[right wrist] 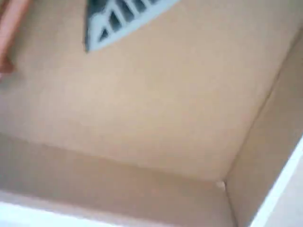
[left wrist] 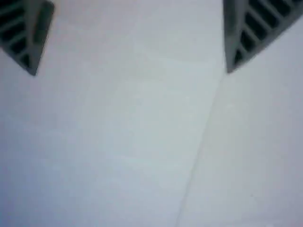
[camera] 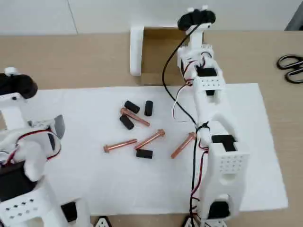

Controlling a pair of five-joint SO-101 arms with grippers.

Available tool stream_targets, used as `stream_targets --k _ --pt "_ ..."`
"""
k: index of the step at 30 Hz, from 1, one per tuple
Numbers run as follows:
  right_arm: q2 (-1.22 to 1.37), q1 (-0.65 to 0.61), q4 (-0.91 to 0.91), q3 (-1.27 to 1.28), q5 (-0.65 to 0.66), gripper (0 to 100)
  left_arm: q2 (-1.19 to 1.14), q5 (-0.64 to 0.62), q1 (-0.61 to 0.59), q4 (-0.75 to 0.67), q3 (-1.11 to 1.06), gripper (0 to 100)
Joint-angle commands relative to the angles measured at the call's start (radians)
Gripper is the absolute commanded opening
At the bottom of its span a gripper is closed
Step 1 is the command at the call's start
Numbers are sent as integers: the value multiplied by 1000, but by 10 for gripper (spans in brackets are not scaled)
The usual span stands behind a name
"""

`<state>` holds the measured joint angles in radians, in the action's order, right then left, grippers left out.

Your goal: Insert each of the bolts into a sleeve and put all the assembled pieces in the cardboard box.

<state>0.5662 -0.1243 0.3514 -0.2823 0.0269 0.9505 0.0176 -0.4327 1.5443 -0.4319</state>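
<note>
Four copper bolts lie on the white sheet (camera: 94, 184) in the high view: one (camera: 120, 144) at the left, one (camera: 150, 139) in the middle, one (camera: 183, 144) beside the right arm, and one (camera: 136, 117) farther back. Black sleeves (camera: 132, 106), (camera: 148, 108), (camera: 126, 122), (camera: 144, 153) lie loose around them. My left gripper (left wrist: 132, 52) hangs open over bare sheet at the left. My right gripper (camera: 195, 22) is over the cardboard box (camera: 156, 52). Its wrist view shows the box floor (right wrist: 142, 109) and a copper bolt (right wrist: 9, 33) at the edge.
Scissors (camera: 291, 66) lie on the wooden table at the far right. A white upright piece (camera: 136, 49) stands against the box's left side. The right arm stretches over the sheet's right part, with cables trailing beside it.
</note>
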Motion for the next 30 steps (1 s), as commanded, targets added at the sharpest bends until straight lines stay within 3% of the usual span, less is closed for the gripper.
stream_targets --k 1,5,10,16,26,30 --pt "-25 7 -22 -54 11 209 11 5 0 3 42 240" --pt "-79 10 18 -54 11 209 11 5 0 3 42 240" --pt "-292 -2 199 -54 9 209 11 5 0 3 42 240" --pt "-558 -21 496 -52 9 209 11 5 0 3 42 240" --pt "-889 84 1158 -29 14 210 11 3 2 3 42 240" --pt "-865 85 1184 120 15 211 11 2 3 0 42 240"
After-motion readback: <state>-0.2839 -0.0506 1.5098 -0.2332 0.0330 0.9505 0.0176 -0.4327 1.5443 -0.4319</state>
